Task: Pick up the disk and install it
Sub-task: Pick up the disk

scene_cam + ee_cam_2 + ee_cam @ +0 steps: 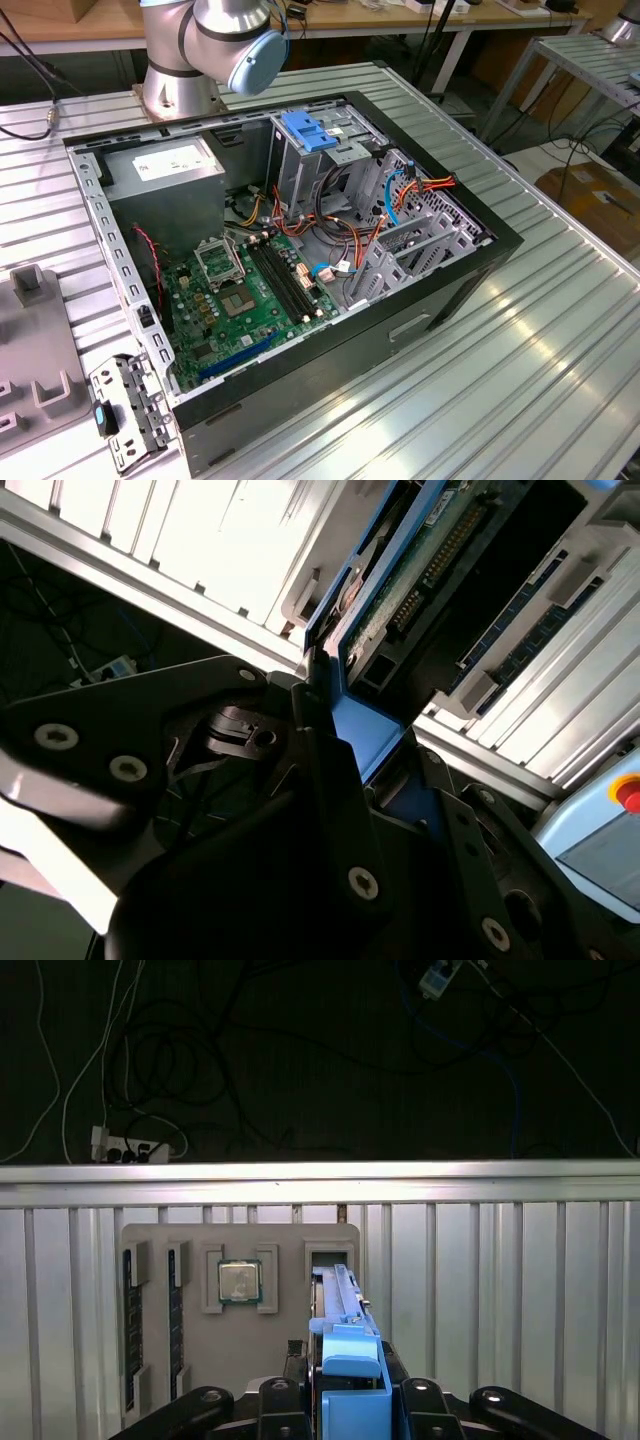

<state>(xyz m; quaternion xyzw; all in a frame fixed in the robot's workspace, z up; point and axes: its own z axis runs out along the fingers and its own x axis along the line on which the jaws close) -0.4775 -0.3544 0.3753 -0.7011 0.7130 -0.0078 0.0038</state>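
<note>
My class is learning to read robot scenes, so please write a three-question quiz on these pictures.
1. True or false: in the first wrist view, the disk stands on edge in a slot of the grey tray.
2. Multiple choice: the gripper is at A the disk, B the memory sticks, C the processor chip.
3. Short answer: in the exterior view, what colour tops the drive cage?
Key: 1 false; 2 A; 3 blue.
</note>
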